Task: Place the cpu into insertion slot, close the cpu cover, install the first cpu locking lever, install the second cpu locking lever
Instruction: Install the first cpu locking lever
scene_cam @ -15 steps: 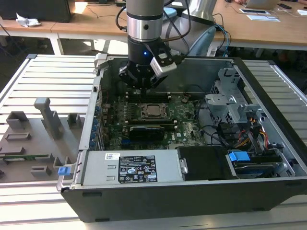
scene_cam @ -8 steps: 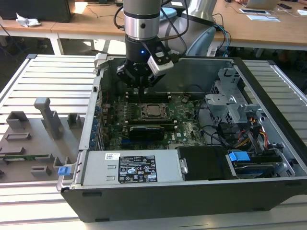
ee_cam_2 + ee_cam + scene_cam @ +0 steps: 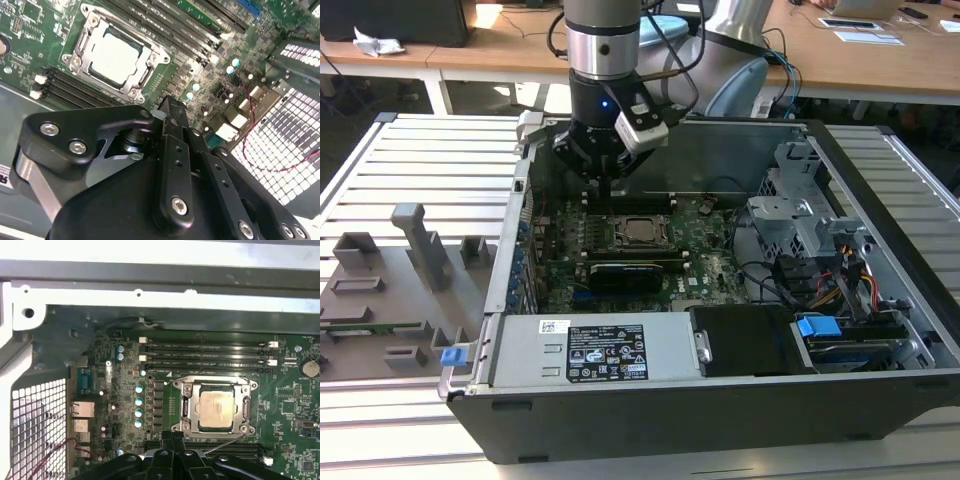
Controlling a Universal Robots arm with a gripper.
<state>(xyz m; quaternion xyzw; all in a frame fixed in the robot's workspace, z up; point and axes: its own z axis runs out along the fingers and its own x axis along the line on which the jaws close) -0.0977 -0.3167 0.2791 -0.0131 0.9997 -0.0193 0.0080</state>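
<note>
While the arm hangs over the open computer case, its pincer points down at the green board inside. The pincer is clenched, with its two fingers pressed side by side and nothing between them. It hovers just above the board and touches none of the parts.

The cpu is lying flat in the insertion slot, with its shiny grey top facing up. The slot sits near the board's back edge, the edge closest to the case's far wall in the exterior view. The cpu cover is down. Its silver frame lies over the rim of the cpu, and the chip shows through the big square window. In the first wrist view, a thin silver locking lever sticks out at a slant from one corner of the cover, toward the pincer. The pincer tips are just beside the slot, near that lever.

Long black card slots run along the far side of the slot. The case rests on a slatted metal surface. Grey holder blocks stand on the surface near its edge at the exterior view's left, well apart from the pincer.
</note>
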